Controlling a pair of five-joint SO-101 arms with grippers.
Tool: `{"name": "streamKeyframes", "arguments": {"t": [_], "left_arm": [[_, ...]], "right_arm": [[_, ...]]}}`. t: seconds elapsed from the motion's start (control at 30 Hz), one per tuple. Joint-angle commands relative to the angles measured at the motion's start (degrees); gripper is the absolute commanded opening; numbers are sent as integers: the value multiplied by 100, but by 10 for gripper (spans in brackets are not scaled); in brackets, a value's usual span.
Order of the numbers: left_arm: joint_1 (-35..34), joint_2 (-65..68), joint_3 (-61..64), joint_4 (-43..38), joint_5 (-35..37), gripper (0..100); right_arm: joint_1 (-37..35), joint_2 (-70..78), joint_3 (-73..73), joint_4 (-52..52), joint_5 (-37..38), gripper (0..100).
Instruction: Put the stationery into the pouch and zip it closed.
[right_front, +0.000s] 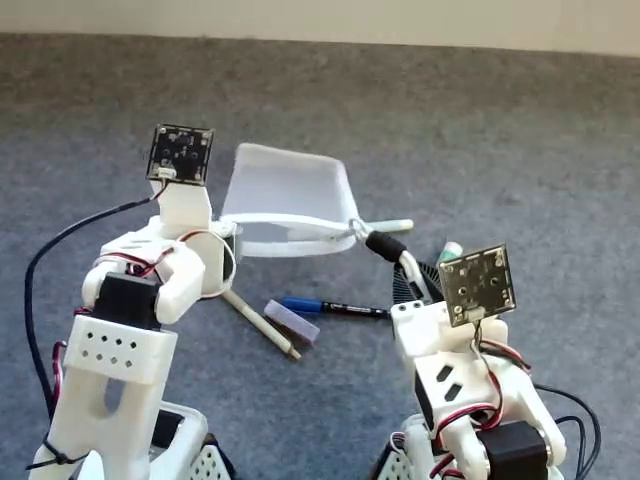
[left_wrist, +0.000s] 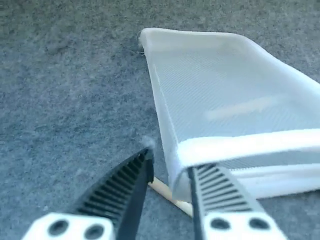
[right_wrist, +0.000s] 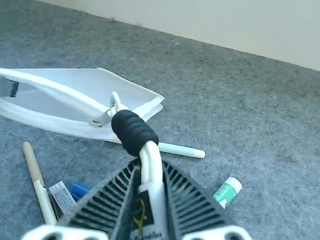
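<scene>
You've got one pouch (right_front: 290, 190), one eraser (right_front: 292, 322), one green tube (right_front: 452, 248), and three to write with: beige pen (right_front: 262, 325), blue pen (right_front: 320, 306), white pen (right_front: 385, 226).

Pouch (right_front: 285, 195) sits at the back, in the middle, with its left corner between the jaws of my left gripper (left_wrist: 167, 175). My right gripper (right_wrist: 150, 165) has the zipper pull at the pouch's right end. In front of the pouch there's a long pen (right_front: 262, 325) with the eraser (right_front: 292, 322) against it, and the marker (right_front: 335, 308) is just right of that. A thin pen (right_front: 385, 226) and a small tube (right_front: 452, 248) lie off to the right.
</scene>
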Motion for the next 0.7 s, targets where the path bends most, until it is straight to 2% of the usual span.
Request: {"name": "streamKeyframes", "arguments": {"t": [0.0,0.13,0.33,0.57,0.67], "left_arm": [[66,-163,-92,18,334,200],[75,-154,101,-211,334,200],[84,-154,866,-1213,62,194],[57,-198,927,-1301,-79,10],[57,-198,927,-1301,-316,6]], "right_arm": [[-48,66,-101,-119,-62,5],[-48,66,-101,-110,-70,5],[-48,66,-101,-101,-202,5],[-48,66,-57,-119,-211,5],[-48,66,-57,-136,-211,5]]}}
